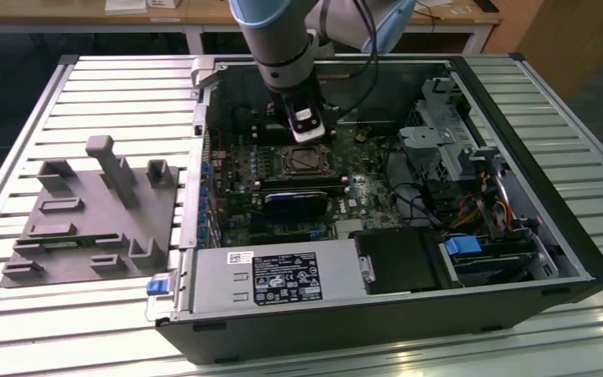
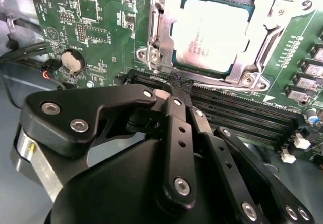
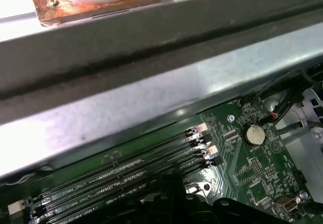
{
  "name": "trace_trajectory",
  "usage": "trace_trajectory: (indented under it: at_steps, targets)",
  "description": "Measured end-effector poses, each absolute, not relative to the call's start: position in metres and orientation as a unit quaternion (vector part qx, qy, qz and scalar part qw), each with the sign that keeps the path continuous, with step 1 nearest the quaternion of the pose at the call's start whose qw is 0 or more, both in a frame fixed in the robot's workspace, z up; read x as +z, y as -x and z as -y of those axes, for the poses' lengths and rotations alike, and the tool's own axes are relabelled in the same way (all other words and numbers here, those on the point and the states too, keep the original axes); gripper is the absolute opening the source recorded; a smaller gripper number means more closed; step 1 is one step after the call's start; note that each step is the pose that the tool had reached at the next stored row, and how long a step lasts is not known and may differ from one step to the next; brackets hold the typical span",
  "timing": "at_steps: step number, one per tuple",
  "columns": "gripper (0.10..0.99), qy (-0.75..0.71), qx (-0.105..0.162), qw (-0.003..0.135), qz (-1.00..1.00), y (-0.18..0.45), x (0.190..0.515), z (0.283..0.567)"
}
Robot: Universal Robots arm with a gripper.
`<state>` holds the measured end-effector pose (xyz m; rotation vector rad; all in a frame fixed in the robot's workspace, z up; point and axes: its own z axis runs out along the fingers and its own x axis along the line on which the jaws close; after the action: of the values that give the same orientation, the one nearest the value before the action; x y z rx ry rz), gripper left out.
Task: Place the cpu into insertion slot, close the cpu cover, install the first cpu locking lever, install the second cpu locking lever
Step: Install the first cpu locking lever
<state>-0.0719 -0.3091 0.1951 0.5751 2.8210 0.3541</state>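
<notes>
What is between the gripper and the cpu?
In the second wrist view, the grey rim of the cover and the edge of the memory slots lie between the gripper and the cpu.

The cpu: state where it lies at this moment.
In the second wrist view, the cpu lies framed by the cpu cover on the green circuit board, just beside the long black memory slots.
</notes>
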Motion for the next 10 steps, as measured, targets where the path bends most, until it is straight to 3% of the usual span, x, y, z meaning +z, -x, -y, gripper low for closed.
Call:
trace_trajectory:
  at_steps: [10]
  targets:
    - [0.102, -0.197, 0.111, 0.125, -0.966, 0.0719, 0.1907, 0.309]
